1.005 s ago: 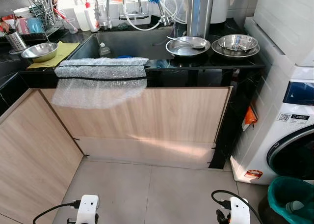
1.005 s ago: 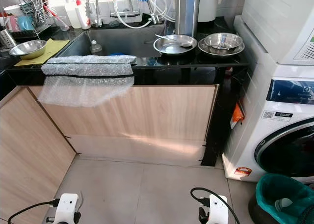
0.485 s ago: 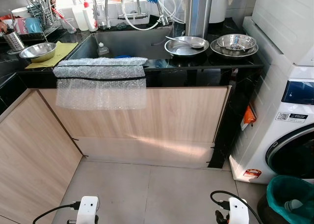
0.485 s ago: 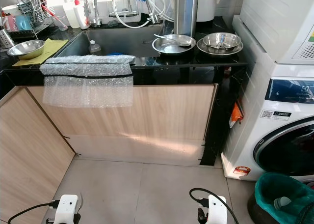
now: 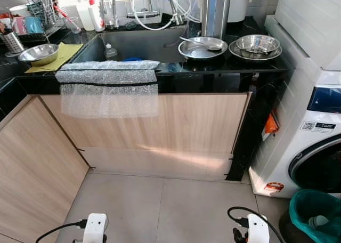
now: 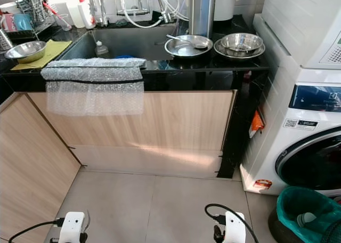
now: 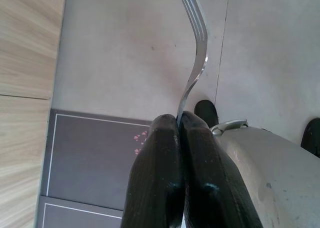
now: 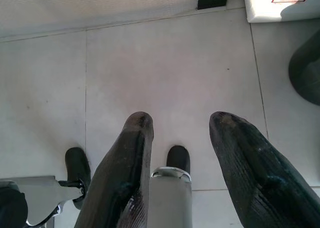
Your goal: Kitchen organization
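left gripper pinches a fork handle between its fingertips.

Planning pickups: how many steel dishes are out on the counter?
3. A bowl sits on the yellow cloth left of the sink; a plate with a spoon and a bowl-on-plate stack sit to its right. The rack may hide more.
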Motion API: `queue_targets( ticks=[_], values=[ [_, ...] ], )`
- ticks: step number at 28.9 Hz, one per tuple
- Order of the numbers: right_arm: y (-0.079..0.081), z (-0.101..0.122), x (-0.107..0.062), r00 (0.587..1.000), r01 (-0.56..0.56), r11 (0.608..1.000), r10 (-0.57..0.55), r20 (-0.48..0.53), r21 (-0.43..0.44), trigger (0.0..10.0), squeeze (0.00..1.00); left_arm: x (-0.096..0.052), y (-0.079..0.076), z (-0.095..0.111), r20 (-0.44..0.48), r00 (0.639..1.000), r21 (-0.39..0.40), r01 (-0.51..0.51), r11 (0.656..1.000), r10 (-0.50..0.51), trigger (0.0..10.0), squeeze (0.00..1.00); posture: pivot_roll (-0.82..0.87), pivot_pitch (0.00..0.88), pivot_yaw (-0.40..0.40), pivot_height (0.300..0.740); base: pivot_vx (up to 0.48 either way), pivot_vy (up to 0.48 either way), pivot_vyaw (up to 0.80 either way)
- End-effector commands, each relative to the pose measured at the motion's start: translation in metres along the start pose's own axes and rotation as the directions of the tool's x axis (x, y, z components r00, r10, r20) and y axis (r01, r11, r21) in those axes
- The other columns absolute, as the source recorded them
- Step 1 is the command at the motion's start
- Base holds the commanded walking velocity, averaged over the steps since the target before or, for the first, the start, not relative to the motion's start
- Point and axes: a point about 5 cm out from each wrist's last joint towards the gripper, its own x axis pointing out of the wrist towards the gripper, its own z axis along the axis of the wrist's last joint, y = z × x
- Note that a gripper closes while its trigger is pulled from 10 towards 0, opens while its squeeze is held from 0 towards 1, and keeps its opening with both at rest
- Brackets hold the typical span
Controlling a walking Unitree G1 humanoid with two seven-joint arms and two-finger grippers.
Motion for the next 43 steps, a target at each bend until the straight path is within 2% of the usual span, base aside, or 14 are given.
queue_targets(
  ticks=[1, 25, 36, 43],
  values=[
    [0.001, 0.0, 0.0, 1.0, -0.005, 1.0, 0.005, -0.008, -0.003, 10.0, 0.0, -0.001, 0.001, -0.005, -0.023, 1.0, 0.004, -0.004, 1.0, 0.004, 10.0, 0.0, -0.05, 0.03, 0.07, 0.74, 0.0, 0.0, 0.0],
    [-0.019, 0.004, -0.002, 1.0, 0.027, 0.999, -0.027, -0.002, -0.025, 10.0, 0.0, -0.002, -0.019, -0.015, -0.046, 0.999, -0.03, 0.025, 0.999, -0.026, 10.0, 0.0, -0.08, 0.005, 0.014, 0.74, 0.0, 0.0, 0.0],
    [-0.015, 0.004, -0.001, 1.0, 0.019, 1.0, -0.019, -0.005, -0.025, 10.0, 0.0, -0.003, -0.018, -0.017, -0.05, 0.998, -0.029, 0.024, 0.999, -0.025, 10.0, 0.0, -0.06, 0.0, 0.024, 0.74, 0.0, 0.0, 0.0],
    [-0.014, 0.004, -0.001, 1.0, 0.013, 1.0, -0.013, -0.003, -0.023, 10.0, 0.0, -0.002, -0.013, -0.011, -0.015, 1.0, -0.005, 0.004, 1.0, -0.004, 10.0, 0.0, -0.06, 0.0, 0.029, 0.74, 0.0, 0.0, 0.0]
  ],
)
